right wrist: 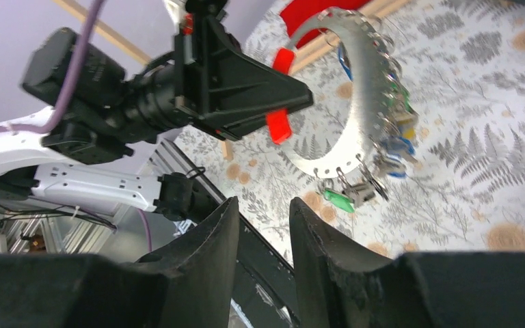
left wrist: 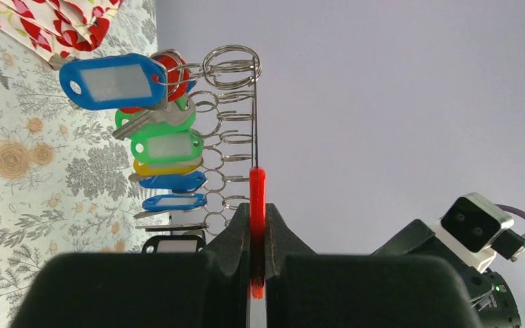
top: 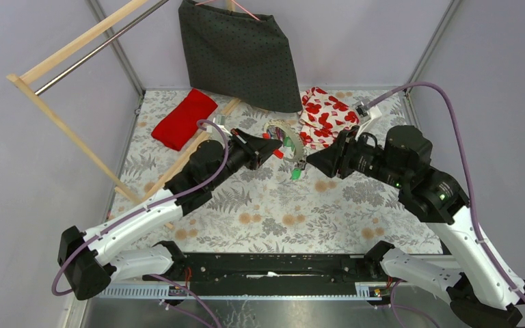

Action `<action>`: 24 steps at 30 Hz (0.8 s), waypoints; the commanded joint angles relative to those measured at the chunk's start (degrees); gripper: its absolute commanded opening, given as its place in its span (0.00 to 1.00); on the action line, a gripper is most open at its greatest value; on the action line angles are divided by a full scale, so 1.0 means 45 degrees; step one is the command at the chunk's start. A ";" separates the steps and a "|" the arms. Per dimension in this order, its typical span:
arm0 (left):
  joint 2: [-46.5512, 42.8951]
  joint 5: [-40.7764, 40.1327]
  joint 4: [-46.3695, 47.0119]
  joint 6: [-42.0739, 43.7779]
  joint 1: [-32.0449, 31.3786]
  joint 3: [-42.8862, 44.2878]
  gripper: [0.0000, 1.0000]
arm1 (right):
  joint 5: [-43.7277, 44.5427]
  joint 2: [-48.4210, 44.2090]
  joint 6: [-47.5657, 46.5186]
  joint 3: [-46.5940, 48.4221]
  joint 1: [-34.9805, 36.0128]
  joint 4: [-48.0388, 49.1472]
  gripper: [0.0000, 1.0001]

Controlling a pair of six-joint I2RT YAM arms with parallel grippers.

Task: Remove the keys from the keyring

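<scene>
My left gripper (top: 272, 147) is shut on the red section (left wrist: 257, 195) of the keyring (top: 284, 131) and holds the ring edge-on above the table. In the left wrist view the jaws (left wrist: 257, 213) pinch the red piece. The keys hang from small wire loops to its left: a blue tag (left wrist: 113, 80), a green tag (left wrist: 166, 145) and several more below. My right gripper (top: 306, 164) is open and empty, just right of and below the ring. In the right wrist view (right wrist: 263, 205) the silvery keyring (right wrist: 362, 75) and a green key (right wrist: 337, 199) lie beyond its fingertips.
A red cloth (top: 183, 118) and a red-flowered cloth (top: 327, 115) lie at the back of the floral table cover. A dark grey fabric (top: 239, 51) hangs at the back. A wooden rack (top: 75, 130) leans along the left.
</scene>
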 commanded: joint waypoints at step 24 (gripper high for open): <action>-0.0458 -0.0807 -0.0014 -0.0363 0.0034 0.1088 0.00 | 0.4373 0.0880 0.0219 -0.1393 0.2679 0.0356 0.36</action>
